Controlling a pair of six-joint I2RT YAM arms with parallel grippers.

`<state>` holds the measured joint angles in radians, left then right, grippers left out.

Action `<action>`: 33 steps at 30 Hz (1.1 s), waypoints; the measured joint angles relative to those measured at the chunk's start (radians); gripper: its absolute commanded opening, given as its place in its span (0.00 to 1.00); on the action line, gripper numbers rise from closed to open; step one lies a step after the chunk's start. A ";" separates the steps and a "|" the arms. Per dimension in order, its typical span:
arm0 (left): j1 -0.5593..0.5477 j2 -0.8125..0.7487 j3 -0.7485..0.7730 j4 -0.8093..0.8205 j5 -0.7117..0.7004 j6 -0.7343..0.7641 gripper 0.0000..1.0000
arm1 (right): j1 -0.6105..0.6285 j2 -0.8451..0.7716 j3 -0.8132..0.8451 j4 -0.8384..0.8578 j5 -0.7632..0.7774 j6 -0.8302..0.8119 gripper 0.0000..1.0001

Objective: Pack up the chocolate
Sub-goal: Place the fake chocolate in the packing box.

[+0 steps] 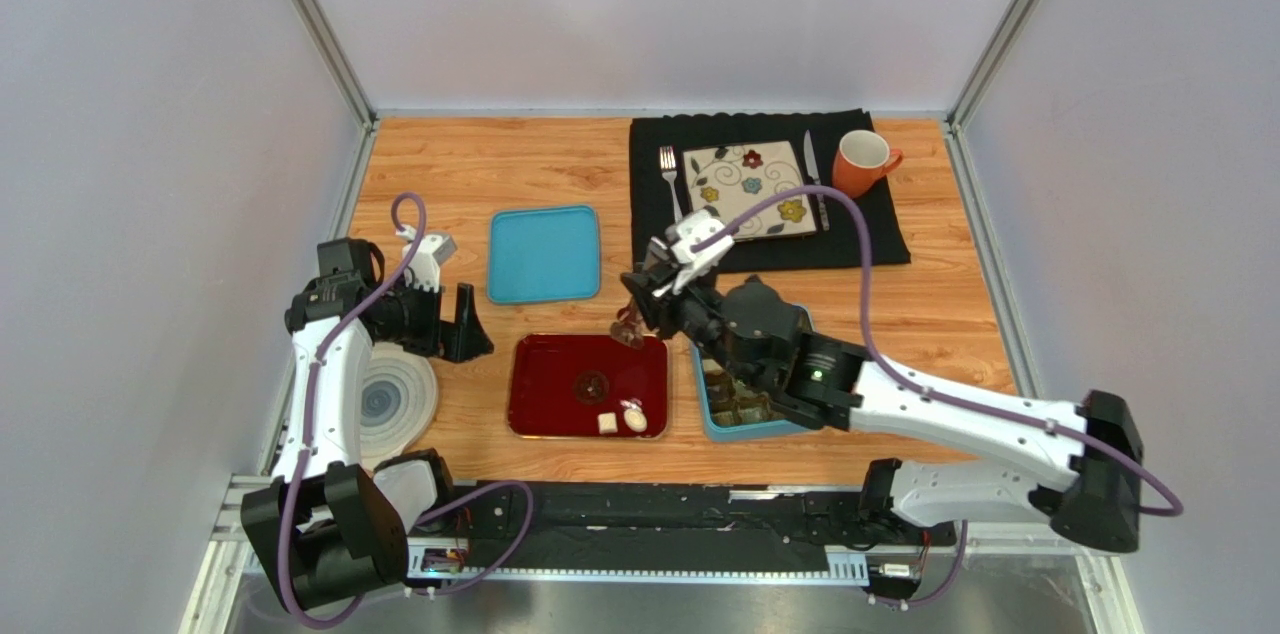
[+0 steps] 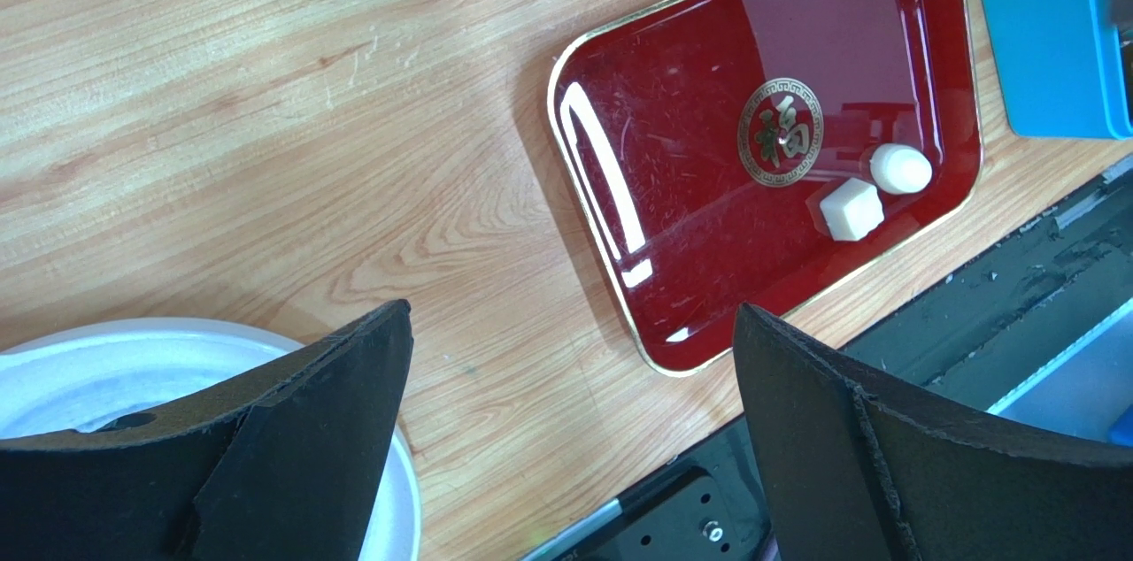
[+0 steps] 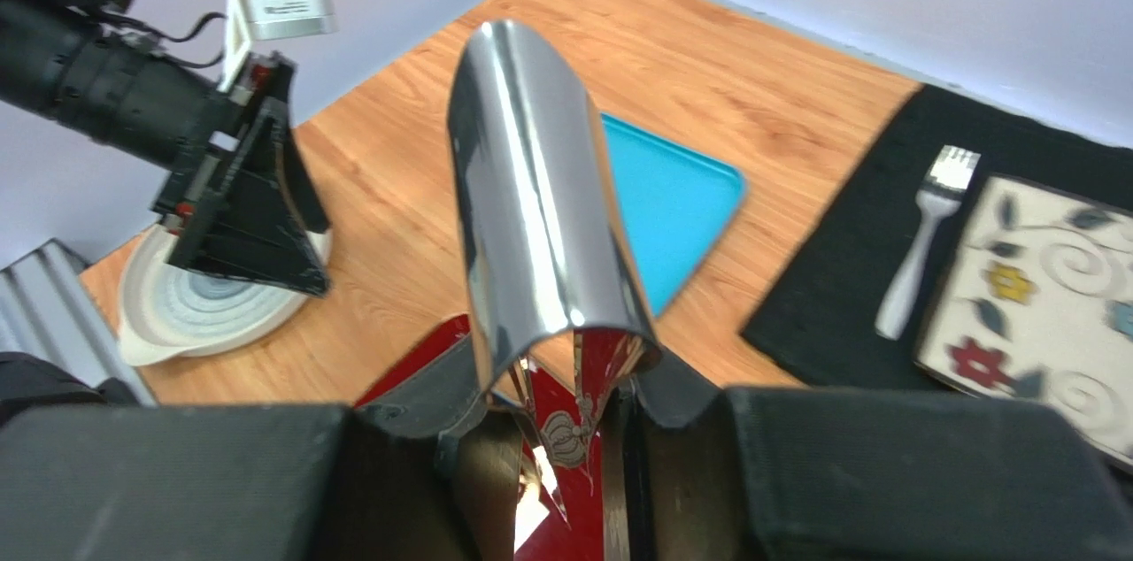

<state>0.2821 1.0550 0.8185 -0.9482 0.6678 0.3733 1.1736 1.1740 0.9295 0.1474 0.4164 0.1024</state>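
Two white chocolate pieces, a round one (image 2: pixel 900 168) and a cube (image 2: pixel 853 208), lie in the near right corner of the red tray (image 1: pixel 556 391). Dark chocolate sits in the blue box (image 1: pixel 736 414) right of the tray, partly hidden under my right arm. My right gripper (image 3: pixel 572 389) is shut on shiny steel tongs (image 3: pixel 532 190), whose bent end points away from the wrist camera. In the top view the right gripper (image 1: pixel 657 301) hangs over the tray's far right corner. I cannot tell whether the tong tips hold anything. My left gripper (image 2: pixel 572 312) stands open and empty left of the tray.
A blue lid (image 1: pixel 544 253) lies behind the tray. A white dish (image 1: pixel 398 402) sits under the left arm. At the back right, a black mat (image 1: pixel 887 222) carries a flowered square plate (image 1: pixel 751 187), fork (image 1: pixel 670 177), knife and orange mug (image 1: pixel 863 162).
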 measured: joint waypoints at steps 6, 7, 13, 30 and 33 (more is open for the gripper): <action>0.000 0.000 0.007 -0.005 0.003 0.000 0.99 | -0.021 -0.255 -0.104 -0.206 0.096 0.003 0.19; 0.000 0.000 0.007 -0.005 0.005 0.000 0.99 | -0.023 -0.286 -0.115 -0.239 0.111 0.010 0.19; 0.000 0.000 0.007 -0.005 0.027 -0.002 0.99 | -0.026 -0.380 -0.126 -0.470 0.206 0.100 0.18; 0.000 0.002 0.007 -0.003 0.034 -0.003 0.99 | -0.026 -0.465 -0.158 -0.716 0.326 0.264 0.29; 0.000 0.002 0.007 -0.003 0.034 -0.003 0.99 | -0.026 -0.455 -0.171 -0.716 0.326 0.266 0.33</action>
<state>0.2821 1.0569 0.8257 -0.9512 0.7013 0.3702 1.1481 0.7185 0.7582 -0.5690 0.7422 0.3687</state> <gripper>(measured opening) 0.991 0.300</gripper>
